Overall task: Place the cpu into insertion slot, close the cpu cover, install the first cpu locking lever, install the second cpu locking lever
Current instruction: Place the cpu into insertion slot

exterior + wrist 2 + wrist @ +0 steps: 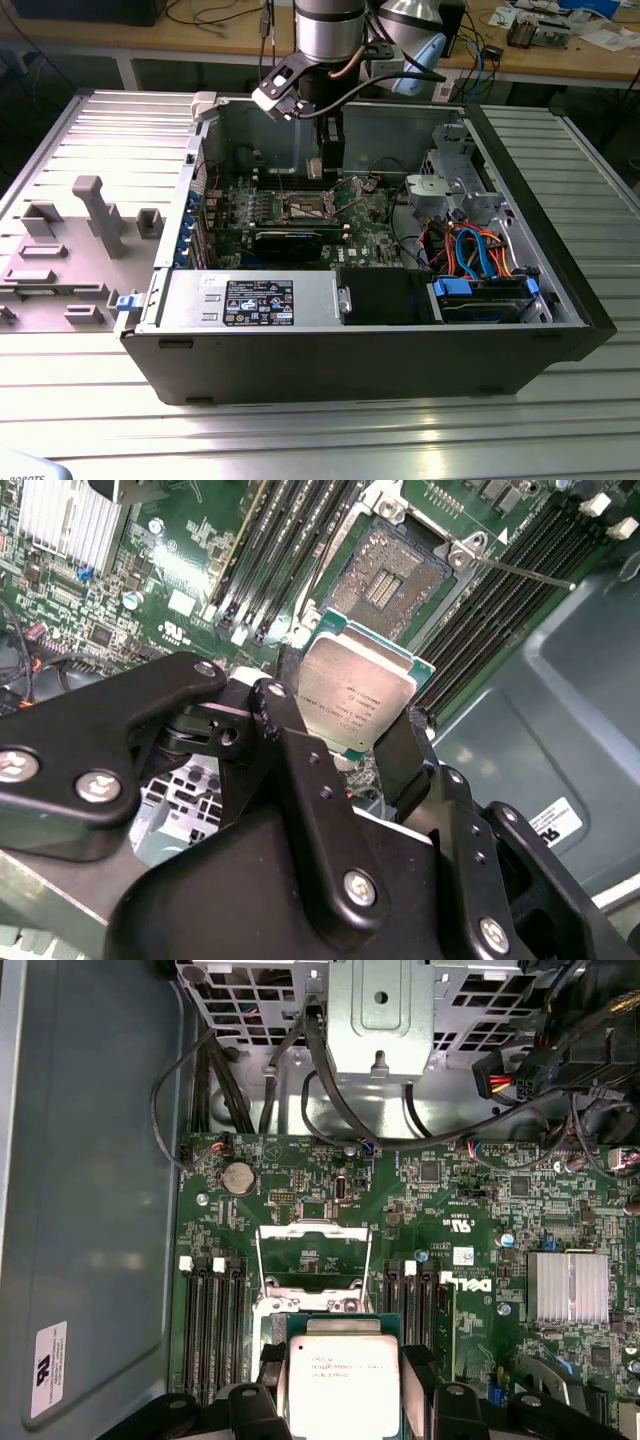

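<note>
Cpu (355, 690), small flat square chip with dull silver-grey metal top: we see it clamped by 2 opposite edges between the black gripper's (342, 715) fingers (290, 750). It hangs over the green motherboard (470, 1210), near the insertion slot (390, 580) but apart from it. That square socket's brownish-gold contact field lies bare. The thin silver-grey metal cpu cover (313, 1250) stands raised. We note black memory slots (212, 1320) on 2 sides of the socket, all inside a dark grey computer case (360, 350).
</note>
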{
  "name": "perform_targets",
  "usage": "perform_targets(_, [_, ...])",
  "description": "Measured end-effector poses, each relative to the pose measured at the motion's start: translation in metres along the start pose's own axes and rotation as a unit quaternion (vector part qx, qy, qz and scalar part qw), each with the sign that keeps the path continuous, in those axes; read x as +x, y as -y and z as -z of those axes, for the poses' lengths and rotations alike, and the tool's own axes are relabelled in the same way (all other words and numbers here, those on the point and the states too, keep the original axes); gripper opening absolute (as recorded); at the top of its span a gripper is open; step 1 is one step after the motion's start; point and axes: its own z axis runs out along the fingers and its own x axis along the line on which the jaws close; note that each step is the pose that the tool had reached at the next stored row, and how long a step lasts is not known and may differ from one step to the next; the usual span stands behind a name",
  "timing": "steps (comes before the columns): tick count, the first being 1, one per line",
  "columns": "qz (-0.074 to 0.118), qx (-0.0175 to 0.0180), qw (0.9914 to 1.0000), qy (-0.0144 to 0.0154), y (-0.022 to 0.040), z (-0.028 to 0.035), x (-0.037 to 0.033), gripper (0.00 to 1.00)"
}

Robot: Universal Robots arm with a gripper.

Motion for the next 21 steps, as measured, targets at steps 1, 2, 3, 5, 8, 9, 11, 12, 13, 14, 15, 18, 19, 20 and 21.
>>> perform_targets(1, [0.0, -0.0001, 1.0, -0.0001, 0.0003, -0.0001, 0.0001, 0.54])
perform_targets(2, [0.0, -0.0001, 1.0, -0.0002, 0.0012, -0.0001, 0.0001, 0.54])
perform_targets(3, [0.0, -0.0001, 1.0, -0.0005, 0.0087, -0.0048, 0.0008, 0.54])
perform_targets(5, [0.0, -0.0001, 1.0, -0.0025, 0.0123, -0.0079, 0.0018, 0.54])
perform_targets(8, [0.0, -0.0001, 1.0, -0.0025, 0.0137, -0.013, 0.004, 0.54])
perform_targets(9, [0.0, 0.0, 1.0, -0.0025, 0.0141, -0.0148, 0.0046, 0.54])
perform_targets(11, [0.0, 0.0004, 1.0, -0.0025, 0.0146, -0.0177, 0.0062, 0.54])
perform_targets(12, [0.0, 0.0007, 1.0, -0.0025, 0.0149, -0.0197, 0.0073, 0.54])
perform_targets(13, [0.0, 0.001, 1.0, -0.0026, 0.015, -0.0211, 0.008, 0.54])
perform_targets(14, [0.0, 0.0012, 1.0, -0.0025, 0.0153, -0.0227, 0.0086, 0.54])
perform_targets(15, [0.0, 0.0017, 1.0, -0.0025, 0.0157, -0.0256, 0.0098, 0.54])
perform_targets(18, [0.0, 0.002, 0.99999, -0.0026, 0.0164, -0.0342, 0.0133, 0.54])
perform_targets(19, [0.0, 0.002, 0.99999, -0.0025, 0.0166, -0.0363, 0.0141, 0.54])
perform_targets(20, [0.0, 0.0021, 0.99999, -0.0025, 0.0168, -0.0379, 0.0146, 0.54])
perform_targets(21, [0.0, 0.0021, 0.99999, -0.0025, 0.017, -0.0402, 0.0152, 0.54])
